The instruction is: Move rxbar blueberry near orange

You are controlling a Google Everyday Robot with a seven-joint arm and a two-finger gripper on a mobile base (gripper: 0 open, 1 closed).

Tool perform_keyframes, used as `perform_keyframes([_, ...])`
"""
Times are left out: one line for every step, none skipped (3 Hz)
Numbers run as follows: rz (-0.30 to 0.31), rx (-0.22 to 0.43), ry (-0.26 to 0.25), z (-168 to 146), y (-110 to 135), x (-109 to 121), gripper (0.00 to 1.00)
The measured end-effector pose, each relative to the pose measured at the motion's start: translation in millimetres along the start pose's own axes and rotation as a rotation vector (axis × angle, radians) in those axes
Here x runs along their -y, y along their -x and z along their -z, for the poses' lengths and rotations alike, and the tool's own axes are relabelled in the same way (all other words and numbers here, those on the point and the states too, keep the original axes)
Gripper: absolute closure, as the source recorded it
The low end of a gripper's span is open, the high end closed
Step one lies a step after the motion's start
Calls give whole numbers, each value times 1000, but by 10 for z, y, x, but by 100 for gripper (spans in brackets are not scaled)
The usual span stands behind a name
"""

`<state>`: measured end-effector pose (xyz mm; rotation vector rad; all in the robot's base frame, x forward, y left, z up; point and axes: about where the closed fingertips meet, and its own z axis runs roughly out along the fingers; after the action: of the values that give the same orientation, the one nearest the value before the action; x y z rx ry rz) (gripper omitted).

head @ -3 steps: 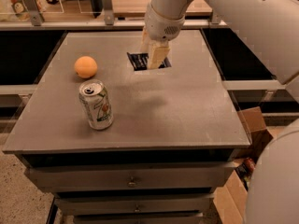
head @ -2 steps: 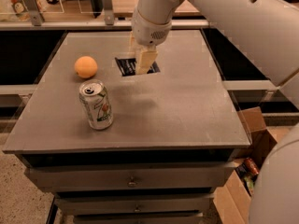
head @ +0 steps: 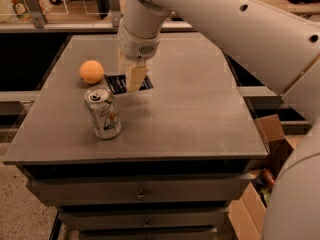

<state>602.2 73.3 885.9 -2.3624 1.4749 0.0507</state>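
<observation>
My gripper [head: 134,85] points steeply down, slightly tilted, over the far-left part of the table [head: 200,109], its pale fingers [head: 135,75] closed narrowly on the rxbar blueberry [head: 114,84]. The dark wrapper lies flat and pokes out on both sides of the fingers; I cannot tell whether it is resting on the tabletop or held just above it. Above the gripper the thick white wrist [head: 139,36] stands nearly upright, and the arm [head: 225,21] runs from it up and to the right, out of my view. The orange [head: 91,71] sits just beside the wrapper's left end, close but not clearly touching. The white-green soda can [head: 102,112] stands upright nearer to me, in front of the orange and the bar.
</observation>
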Motion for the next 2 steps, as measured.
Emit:
perform_keyframes([-1, -1, -23, -32, -59, 81, 100])
perform_keyframes([12, -11, -54, -68, -118, 298, 100])
